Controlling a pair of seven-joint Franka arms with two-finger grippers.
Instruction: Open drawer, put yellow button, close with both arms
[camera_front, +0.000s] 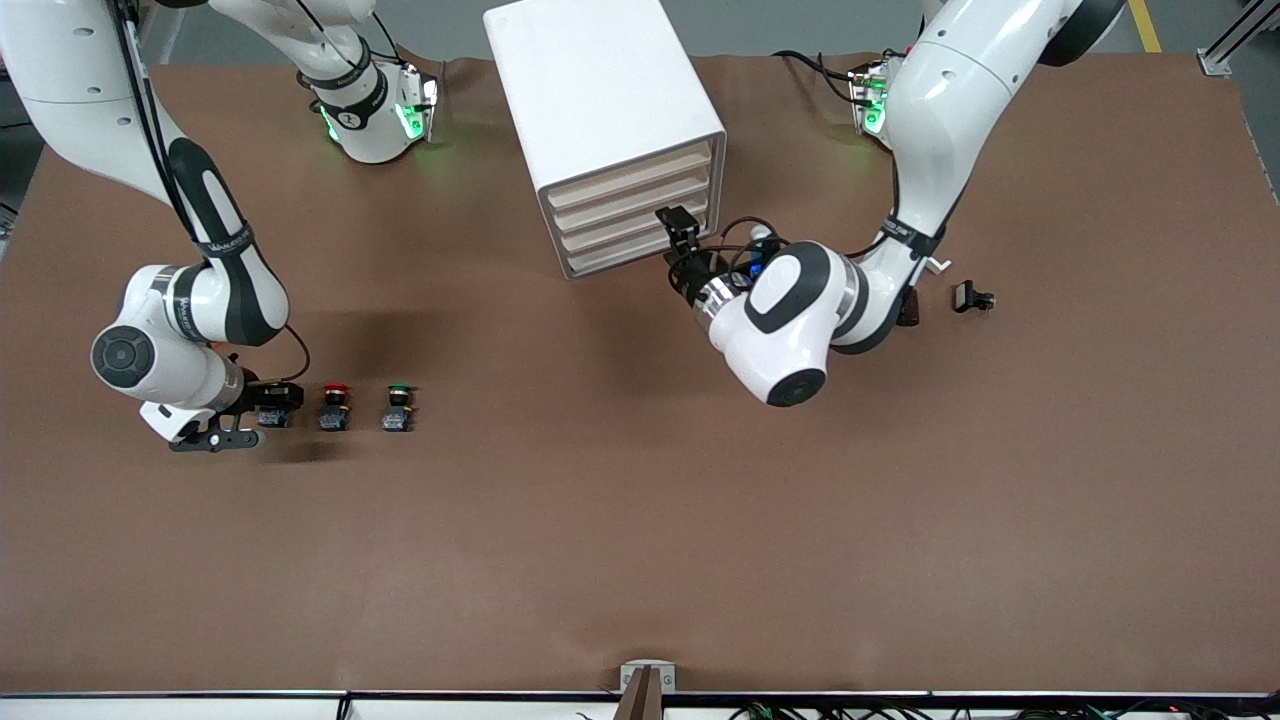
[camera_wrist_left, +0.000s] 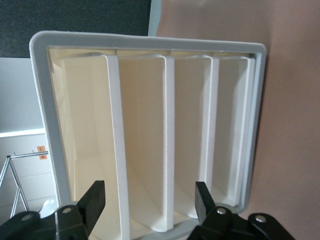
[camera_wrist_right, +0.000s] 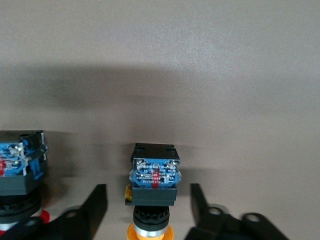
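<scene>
- Nearest the front camera, toward the right arm's end of the table: a row of 3 push buttons. The green-capped button and red-capped button stand free; the yellow button sits at the end of the row, under the right gripper.
- Right gripper is low over the yellow button, fingers parted on either side of its dark body, gaps visible on both sides; not clamped yet.
- Step in hand, as judged: pick of the yellow button, alongside the reach for the drawer.
- Farther back: left gripper at the cabinet front, fingers apart, bracketing 2 of the 4 cream drawer fronts; nothing gripped. All 4 drawers look shut.
- Small black part lies toward the left arm's end, untouched.
- Next calls for: right fingers close squarely on the button body; left gripper must settle on 1 drawer edge only, then pull straight out.
</scene>
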